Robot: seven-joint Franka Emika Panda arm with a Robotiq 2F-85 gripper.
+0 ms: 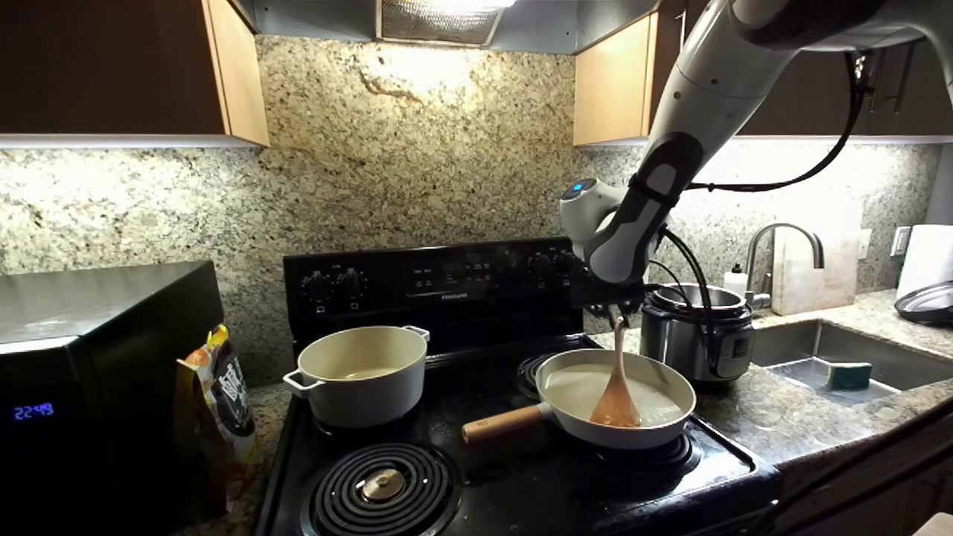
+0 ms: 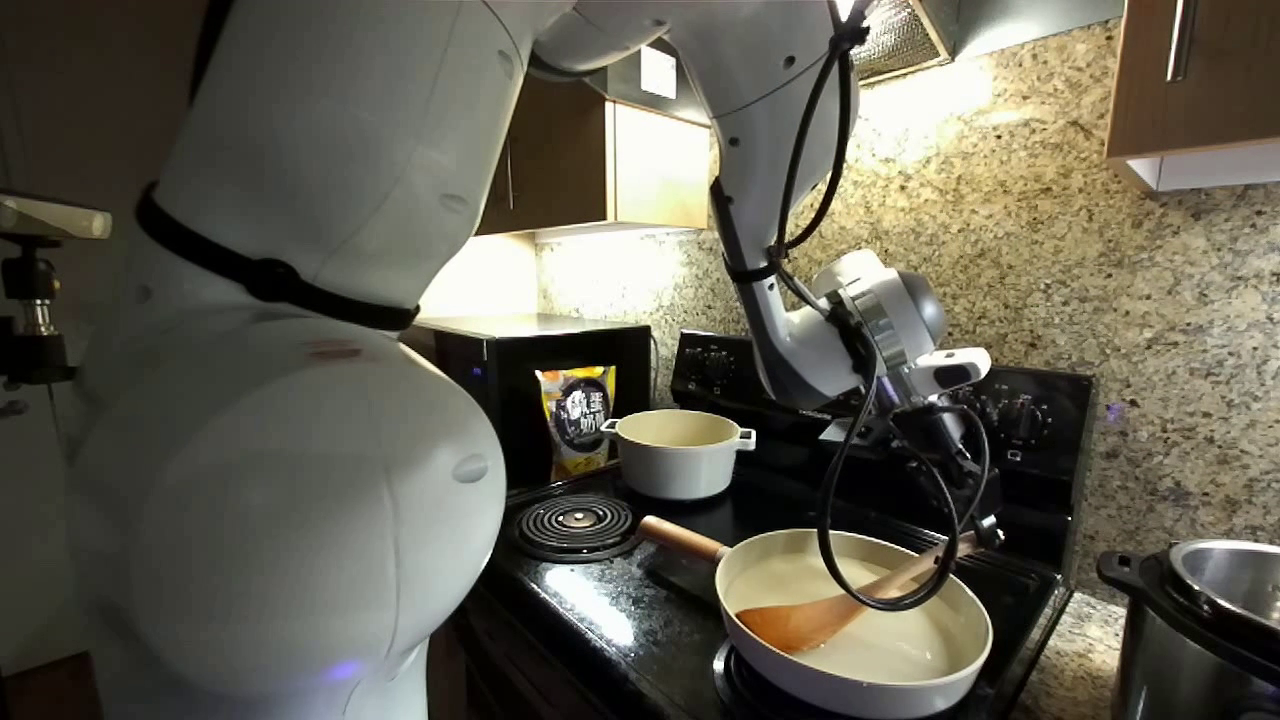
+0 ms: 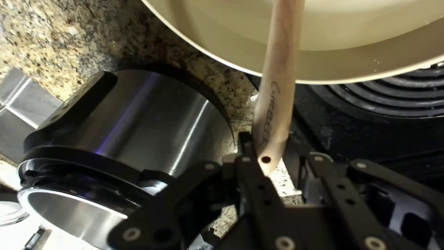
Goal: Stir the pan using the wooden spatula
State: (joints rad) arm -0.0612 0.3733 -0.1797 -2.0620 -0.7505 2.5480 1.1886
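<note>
- Granite backsplash (image 1: 417, 156) rises behind the black coil stove (image 1: 514, 495) in both exterior views.
- A green-and-yellow sponge (image 1: 849, 375) in the steel sink (image 1: 886, 351) shows in an exterior view, outside the wrist view.
- A cream two-handled pot (image 1: 365, 394) and the frying pan (image 1: 618, 438) stand on the stove in both exterior views; the wrist view catches only part of the pan.
- Only the wrist view resolves the dark lettering and hole at the handle end of the wooden spatula (image 3: 281, 76).
- The end effector (image 3: 273, 152) pinches the spatula at that end.
- From there the spatula slants down over the pan's rim, its blade (image 2: 800, 620) below the end effector, in the pan's pale liquid (image 2: 905, 645).
</note>
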